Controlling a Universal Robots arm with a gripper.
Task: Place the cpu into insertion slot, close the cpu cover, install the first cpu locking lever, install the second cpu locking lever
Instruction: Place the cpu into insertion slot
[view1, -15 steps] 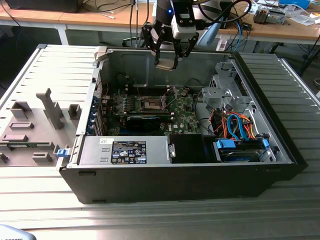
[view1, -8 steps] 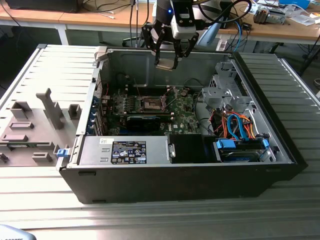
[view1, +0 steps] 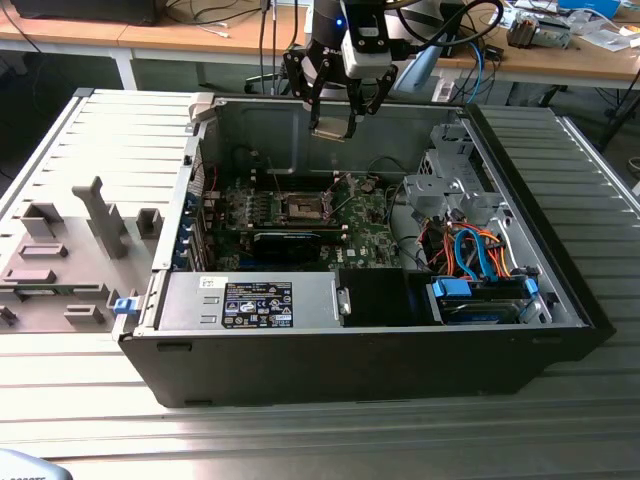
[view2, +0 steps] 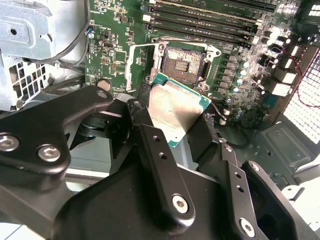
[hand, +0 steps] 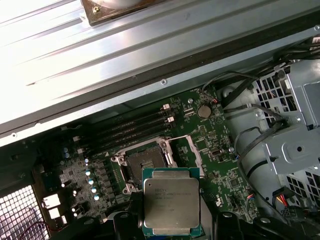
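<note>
Open case (view1: 350, 372): claw (view1: 331, 124) holds cpu (hand: 171, 202) above insertion slot (hand: 145, 163).

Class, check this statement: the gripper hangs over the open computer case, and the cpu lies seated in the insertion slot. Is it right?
No. The gripper does hang over the open computer case, but the cpu is clamped in the gripper, not seated; the first wrist view shows the insertion slot empty.
</note>
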